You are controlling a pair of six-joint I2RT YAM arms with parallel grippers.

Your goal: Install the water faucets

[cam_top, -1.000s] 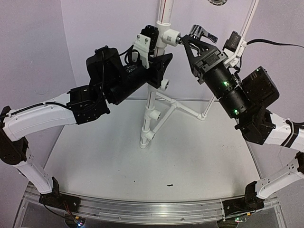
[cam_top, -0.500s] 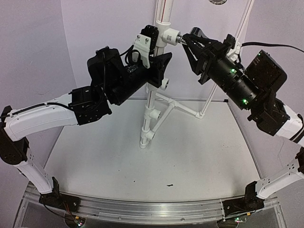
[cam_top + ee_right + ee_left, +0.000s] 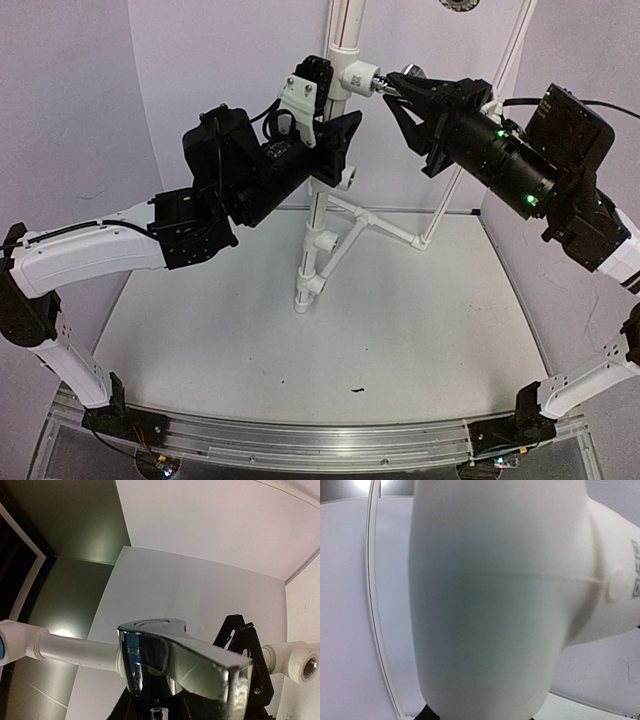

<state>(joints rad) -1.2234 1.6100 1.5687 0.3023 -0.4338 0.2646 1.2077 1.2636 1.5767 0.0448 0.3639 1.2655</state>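
Right arm's wrist has rolled and swung up toward the right since 1 second ago, and the lever handle that then stuck out above its fingers no longer shows from above. The left arm has barely shifted.

From the top view, the right gripper [image 3: 398, 92] reaches in from the right with its fingers clamped on the faucet [image 3: 408, 72]. The faucet sits high above the table [image 3: 400, 340], and its chrome stub points left at the side opening of the white tee fitting [image 3: 358, 75] on the upright pipe [image 3: 322, 215]. Stub and opening look to be touching; how far the thread is in cannot be made out.

In the right wrist view the faucet [image 3: 175, 660] fills the lower middle, its flat shiny lever facing the camera, with dark fingers [image 3: 135, 707] just under it. Behind it runs a white crosswise pipe [image 3: 75, 650], and another fitting with a round opening [image 3: 300, 662] shows at the right edge.

The left gripper [image 3: 335, 140] sits against the upright pipe just below the tee, 1 black finger crossing in front of it. The left wrist view shows mostly the white pipe [image 3: 490, 605], blurred and very close. Whether these fingers press on the pipe I cannot tell.
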